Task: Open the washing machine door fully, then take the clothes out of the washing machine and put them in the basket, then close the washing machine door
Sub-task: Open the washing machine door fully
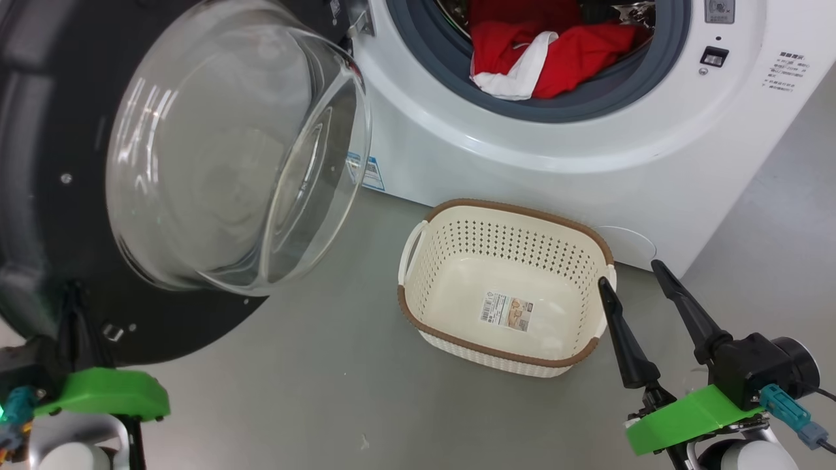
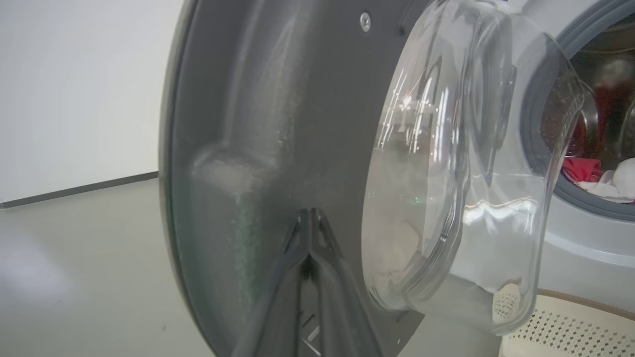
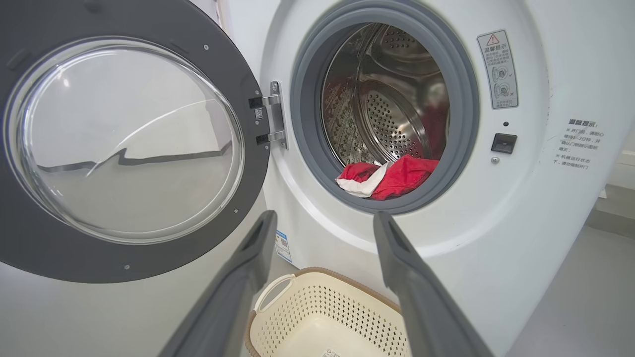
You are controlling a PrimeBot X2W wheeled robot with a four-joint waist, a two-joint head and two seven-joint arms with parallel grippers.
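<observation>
The washing machine door (image 1: 39,163) stands swung open at the left, its glass bowl bulging toward me. My left gripper (image 1: 72,297) is shut, and its tips (image 2: 310,215) rest against the door's dark inner face (image 2: 278,124) beside the bowl. Red clothes with a white part (image 1: 555,52) lie at the drum's mouth in the washing machine (image 1: 522,163). The basket (image 1: 457,254) sits empty on the floor below the opening. My right gripper (image 1: 630,274) hovers open at the basket's right rim. The right wrist view shows the right gripper (image 3: 325,218) above the basket (image 3: 307,307), below the clothes (image 3: 392,178).
Grey floor (image 1: 294,391) spreads between the door and the basket. A white wall with a dark skirting line (image 2: 79,188) lies beyond the door. The door hinge (image 3: 275,116) sits at the left of the drum opening.
</observation>
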